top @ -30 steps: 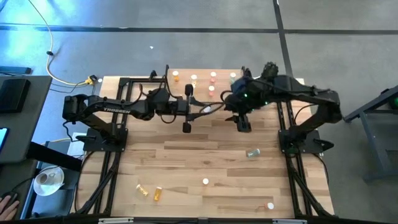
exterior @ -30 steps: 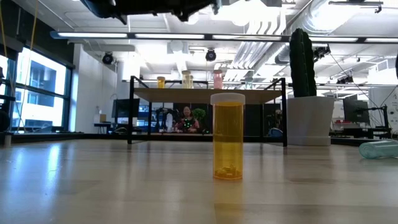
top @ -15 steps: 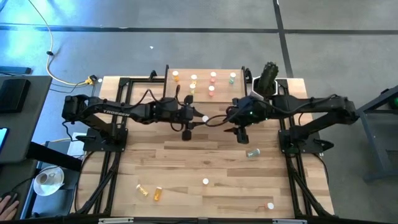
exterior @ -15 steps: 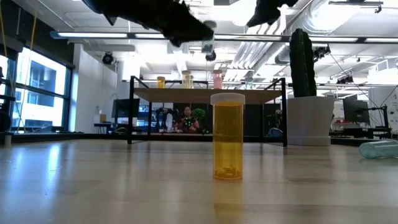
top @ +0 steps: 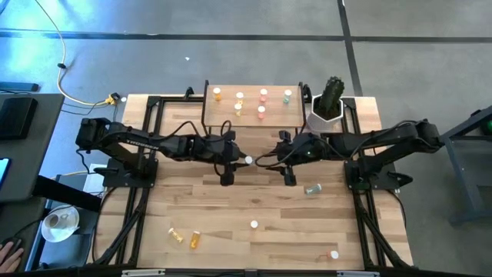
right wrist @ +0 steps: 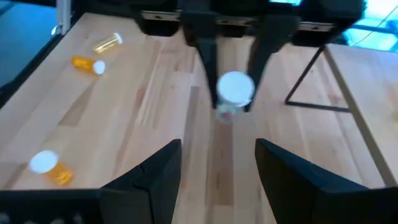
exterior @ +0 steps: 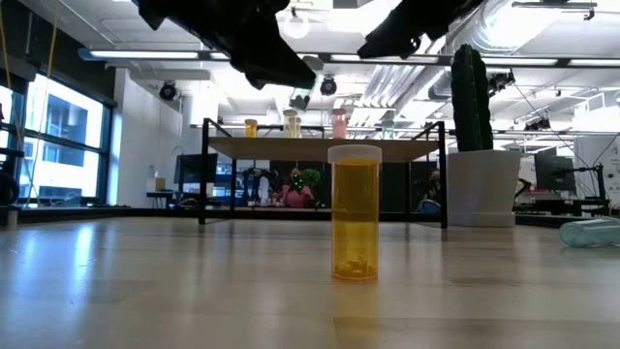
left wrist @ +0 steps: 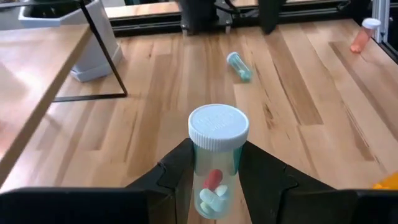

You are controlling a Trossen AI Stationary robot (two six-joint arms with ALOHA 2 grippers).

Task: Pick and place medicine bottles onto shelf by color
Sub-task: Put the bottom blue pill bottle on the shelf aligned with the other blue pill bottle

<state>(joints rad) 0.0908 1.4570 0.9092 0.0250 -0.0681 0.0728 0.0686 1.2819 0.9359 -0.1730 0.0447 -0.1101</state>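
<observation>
- Left gripper clamped on a clear bottle – white cap up, red and white pills inside – mid-table, at 6 o'clock from the shelf.
- Right gripper facing it, fingers spread, empty.
- Shelf: six bottles standing.
- Green bottle lying at 4 o'clock from the grippers.

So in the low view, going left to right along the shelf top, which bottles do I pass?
Orange bottle → pale yellow bottle → pink bottle → green bottle, all upright on the shelf. Any bottles behind the tall orange bottle in front are hidden.
</observation>
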